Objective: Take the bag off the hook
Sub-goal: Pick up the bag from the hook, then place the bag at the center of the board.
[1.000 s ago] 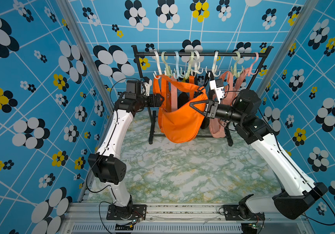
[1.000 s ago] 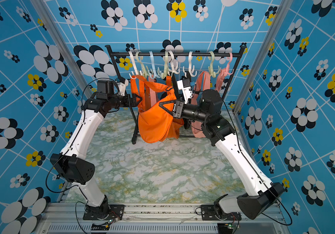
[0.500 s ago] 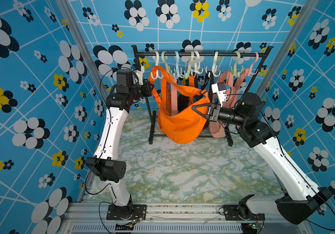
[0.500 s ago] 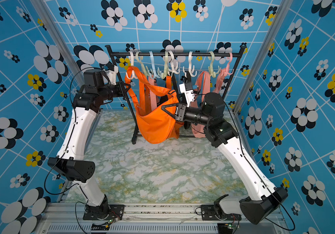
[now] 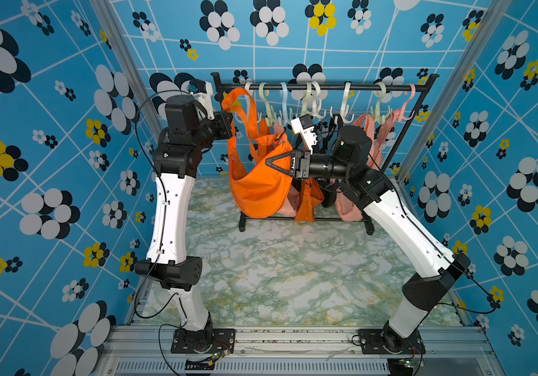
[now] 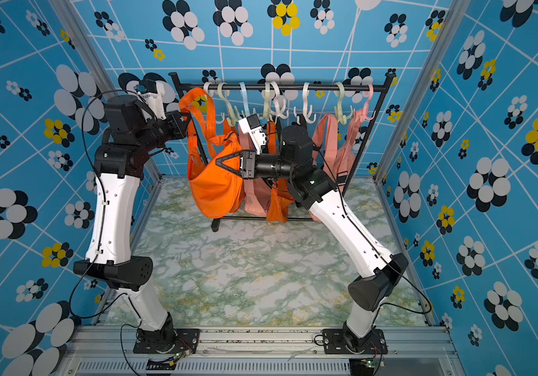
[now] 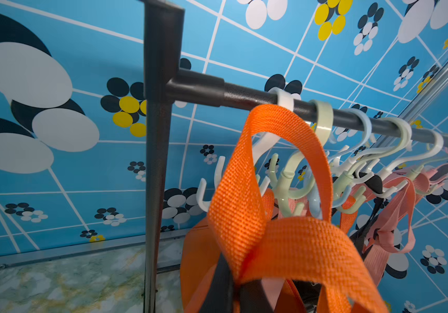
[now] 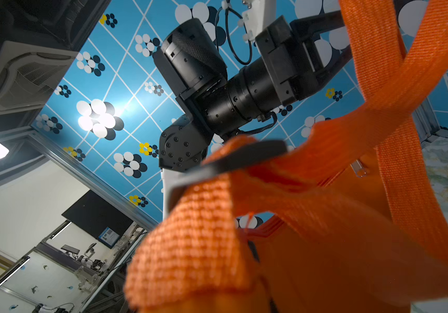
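In both top views the orange bag (image 5: 257, 188) (image 6: 215, 192) hangs between my two grippers, in front of the rack. My left gripper (image 5: 230, 129) (image 6: 186, 125) is shut on its webbing strap (image 5: 238, 97), whose loop stands up to rail height beside the white hook (image 5: 248, 88). In the left wrist view the strap loop (image 7: 279, 127) rises from my left gripper (image 7: 235, 292), above that white hook's (image 7: 285, 99) prongs. My right gripper (image 5: 269, 161) (image 6: 218, 161) is shut on the bag's top corner. Orange webbing (image 8: 203, 244) hides its jaws in the right wrist view.
The black rail (image 5: 326, 87) carries several pastel hooks. Pink bags (image 5: 368, 130), a second orange bag (image 5: 306, 201) and a black one hang behind. The rack's end post (image 7: 157, 162) stands close to my left gripper. The marble tabletop (image 5: 293, 260) lies below.
My left gripper has shut on the orange strap and lifted it up and leftward to rail height. The bag swung left with it; my right gripper kept its hold.
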You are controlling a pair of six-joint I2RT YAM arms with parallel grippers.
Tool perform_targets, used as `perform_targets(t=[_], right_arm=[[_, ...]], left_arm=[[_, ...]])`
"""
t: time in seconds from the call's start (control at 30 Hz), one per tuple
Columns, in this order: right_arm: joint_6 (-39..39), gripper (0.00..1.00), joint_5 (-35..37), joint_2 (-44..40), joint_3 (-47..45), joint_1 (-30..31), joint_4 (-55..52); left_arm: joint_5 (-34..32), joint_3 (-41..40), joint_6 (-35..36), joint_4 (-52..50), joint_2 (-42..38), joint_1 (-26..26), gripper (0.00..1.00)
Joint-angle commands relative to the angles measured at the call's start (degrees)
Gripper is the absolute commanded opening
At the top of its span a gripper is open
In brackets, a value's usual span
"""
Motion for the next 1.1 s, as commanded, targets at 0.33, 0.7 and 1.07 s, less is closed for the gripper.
perform_targets(t=[0.33,0.7,1.07], right_arm=[[-12.54,0.0,13.28,1.32,-20.63,11.18,-13.84],[-4.86,0.11,6.03,16.82,-23.37,13.88,-0.72],[-6.77,0.51,10.76,18.22,-29.01,11.72,-6.14]], left_arm=[[-32.28,-48.0,5.72,9.46,-33.52,1.76,0.01],[-39.71,-65.55,-4.38,4.06,-41.07,13.12,0.0],[-29.51,-74.61,-8.75,13.03,-37.46,15.5,0.0]])
